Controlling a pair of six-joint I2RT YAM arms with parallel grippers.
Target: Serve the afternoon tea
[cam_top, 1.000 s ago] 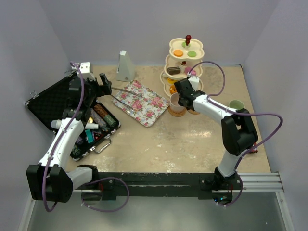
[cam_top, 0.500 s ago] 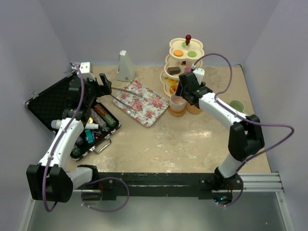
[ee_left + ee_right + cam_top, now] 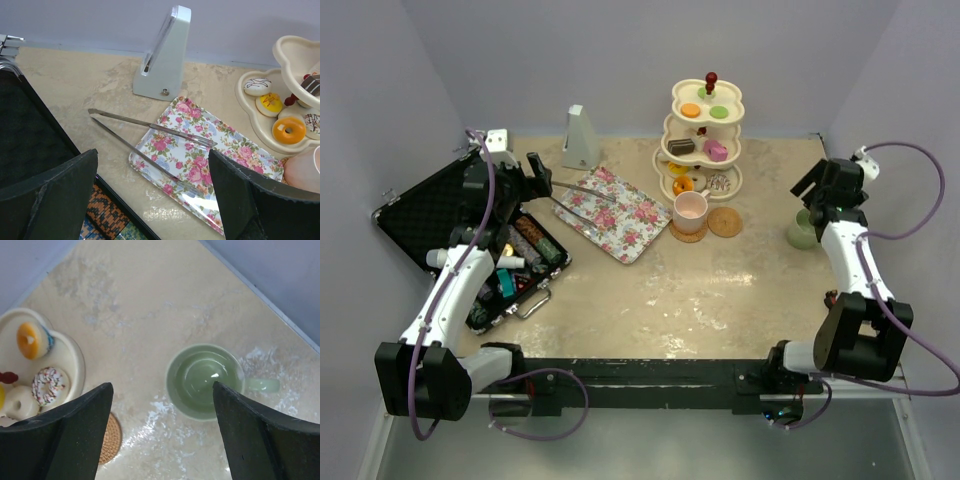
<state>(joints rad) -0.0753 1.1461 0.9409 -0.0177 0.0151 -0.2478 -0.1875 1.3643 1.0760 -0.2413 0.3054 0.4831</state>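
- Currently: right gripper [image 3: 161, 385] has its jaws wide apart and holds nothing. It hangs over the green mug [image 3: 205, 380], which its wrist view frames between the two fingers. No contact is visible.
- Left gripper [image 3: 152, 155]: jaws also wide apart and empty, poised above the tongs [image 3: 145, 125] and the flowered tray [image 3: 200, 150].
- Green mug: stands upright and empty on the bare table at the far right, handle pointing right. Glossy glaze, round mouth.
- Pink mug [image 3: 691, 209]: upright on a woven coaster [image 3: 688, 235], just in front of the stand [image 3: 739, 103].
- Second coaster [image 3: 724, 221]: a flat round mat of tan weave, bare, just beside the pink mug and well apart from the green one.
- Stand: three cream tiers with scalloped rims and a red knob [image 3: 711, 77] on top. All tiers carry sweets, among them a sprinkled donut [image 3: 48, 385] and an orange-topped cake [image 3: 34, 339] on the bottom tier.
- Tongs: thin polished metal, lying half on the tray, tips on the floral print. The tray is glossy and rectangular.
- Progress, my reading: one cup is served and the stand is stocked. Remaining is the green mug onto the bare coaster. I cannot tell whether the tray has a further role.
- Black case [image 3: 420, 215] lies open at left and the grey wedge [image 3: 167, 55] stands by the back wall. Neither belongs to the task.
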